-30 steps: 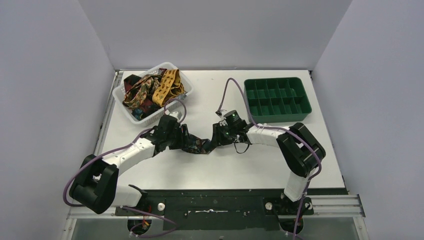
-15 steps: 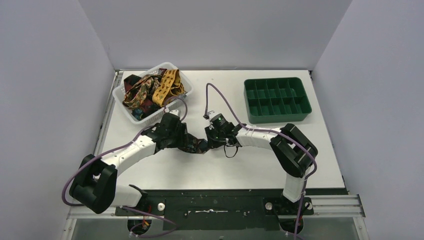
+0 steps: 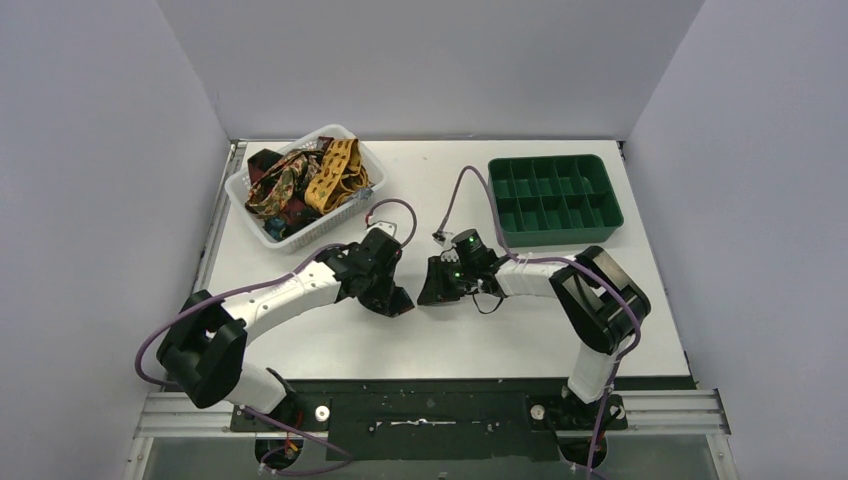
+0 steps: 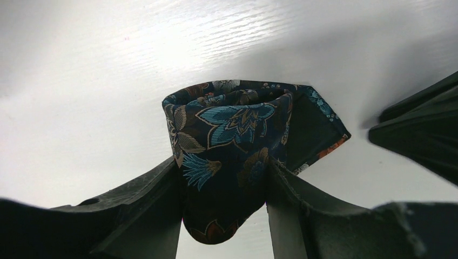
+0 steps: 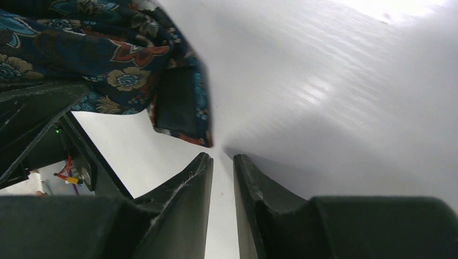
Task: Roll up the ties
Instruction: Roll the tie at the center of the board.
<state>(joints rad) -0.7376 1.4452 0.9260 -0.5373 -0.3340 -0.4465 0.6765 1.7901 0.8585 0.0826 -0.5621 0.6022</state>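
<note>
The dark floral tie (image 4: 232, 124) is folded into a short roll. My left gripper (image 4: 222, 163) is shut on it, low over the white table. In the top view the left gripper (image 3: 396, 299) sits mid-table and mostly hides the tie. My right gripper (image 3: 432, 290) faces it from the right, close by. In the right wrist view the right gripper (image 5: 222, 157) is nearly shut with a narrow gap and nothing in it. The tie's end (image 5: 178, 108) lies just beyond its tips. Several more ties (image 3: 300, 185), one mustard-yellow (image 3: 335, 170), are piled in a white basket (image 3: 247, 197).
The white basket stands at the back left. A green compartment tray (image 3: 556, 238) stands at the back right. Purple cables (image 3: 460, 180) loop above both wrists. The table's front edge runs along the arm bases.
My left gripper has turned, with the floral tie gathered into a tighter roll in it. My right gripper went left, then back right, and now sits off the tie.
</note>
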